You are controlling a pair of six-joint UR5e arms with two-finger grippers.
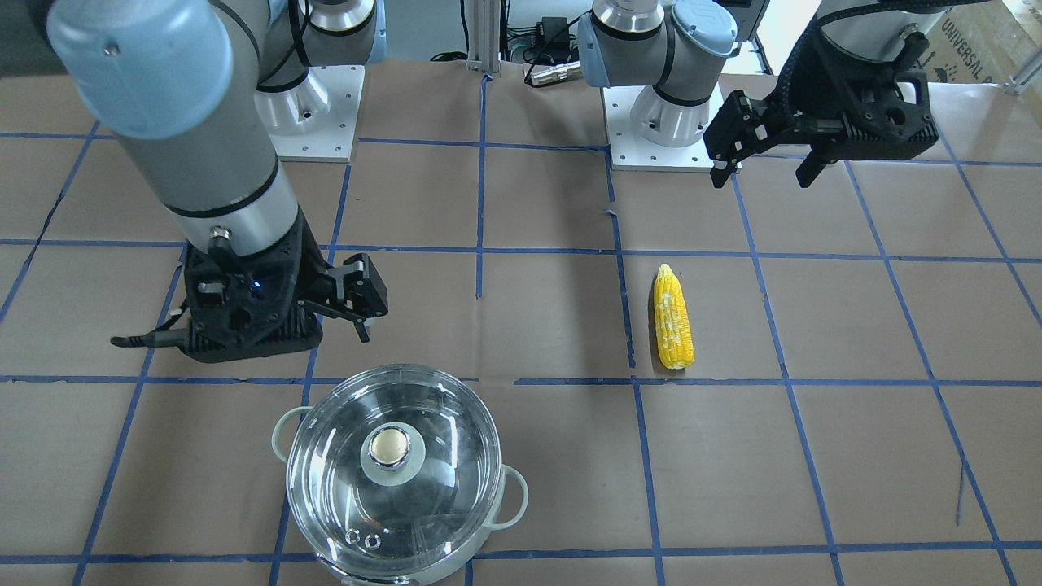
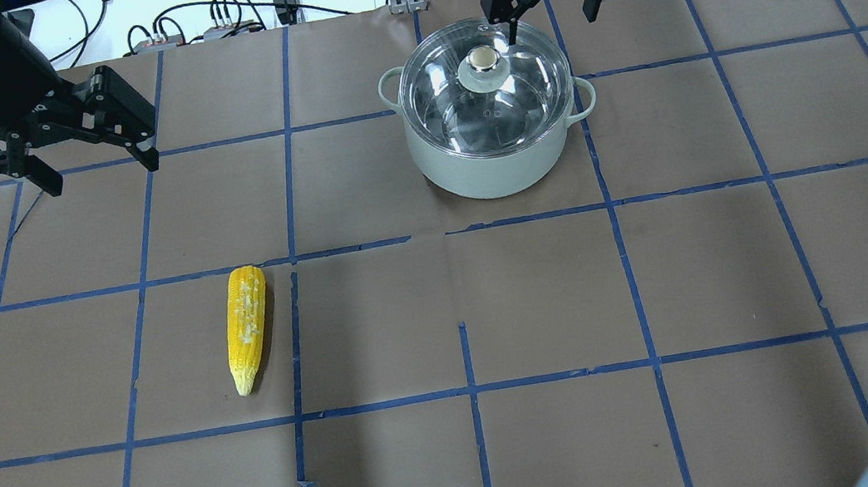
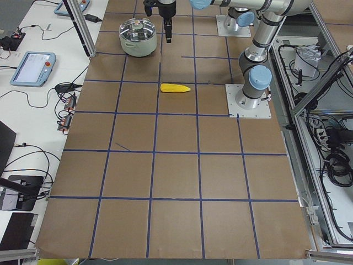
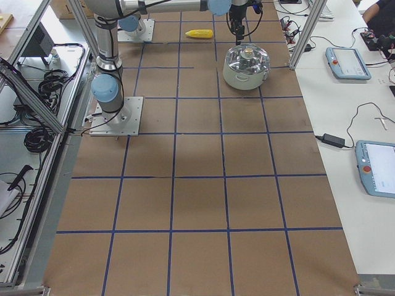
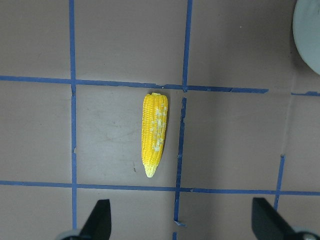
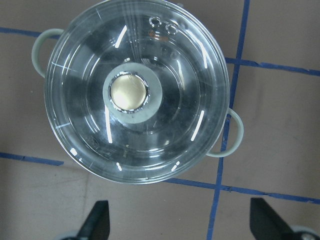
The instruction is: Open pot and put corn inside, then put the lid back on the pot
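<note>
The pot (image 2: 492, 164), with a pale greenish wall and two loop handles, stands at the far middle of the table. The clear glass lid (image 2: 466, 105) sits on it, its pale knob (image 2: 483, 59) centred. The pot also shows in the front view (image 1: 509, 496) and the lid in the right wrist view (image 6: 165, 65). My right gripper (image 2: 549, 23) hovers open and empty above the pot's edge. The yellow corn (image 2: 246, 327) lies flat on the table, and shows in the left wrist view (image 5: 154, 134) and the front view (image 1: 673, 317). My left gripper (image 2: 102, 176) hangs open and empty, high above the table and away from the corn.
Brown paper with a blue tape grid (image 2: 449, 229) covers the table. The two arm bases (image 1: 659, 138) stand on white plates at the robot's side. Cables (image 2: 235, 10) lie beyond the far edge. Tablets (image 4: 345, 61) rest on a side bench.
</note>
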